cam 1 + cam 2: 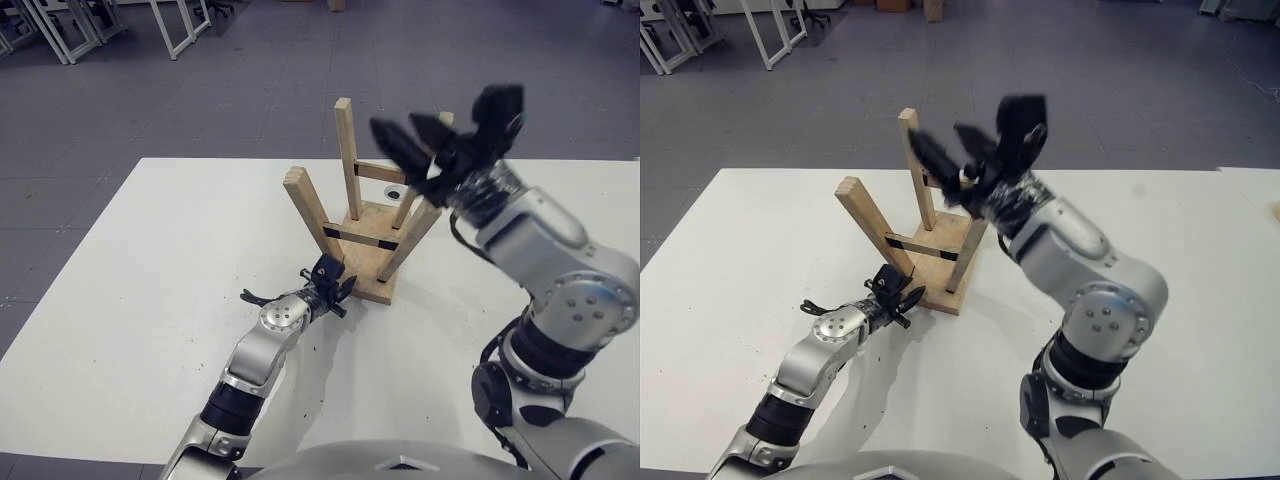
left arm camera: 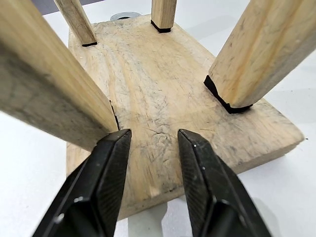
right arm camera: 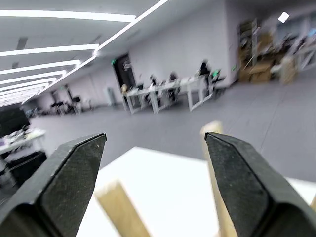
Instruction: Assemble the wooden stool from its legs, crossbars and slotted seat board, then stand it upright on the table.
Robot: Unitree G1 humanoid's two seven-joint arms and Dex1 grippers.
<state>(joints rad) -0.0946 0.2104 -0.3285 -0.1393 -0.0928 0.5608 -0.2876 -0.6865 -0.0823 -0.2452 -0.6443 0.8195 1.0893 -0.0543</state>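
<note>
The wooden stool point(image 1: 366, 252) rests upside down on the white table point(image 1: 150, 290), seat board point(image 2: 153, 94) down and legs up. One leg point(image 1: 348, 158) stands tall at the back, and another leg point(image 1: 311, 212) leans to the left. A crossbar point(image 1: 362, 239) with black ends joins the front legs. My left gripper point(image 1: 331, 282) is partly closed at the seat board's near corner, its fingers point(image 2: 106, 173) just over the board's underside beside a leg. My right gripper point(image 1: 440, 128) is open and raised above the far right leg's top, holding nothing. In the right wrist view, leg tops point(image 3: 216, 163) show between its fingers.
A round metal hole point(image 1: 393, 192) sits in the table behind the stool. Bare white tabletop spreads to the left and near side. White desk frames point(image 1: 60, 30) stand on the grey floor far behind.
</note>
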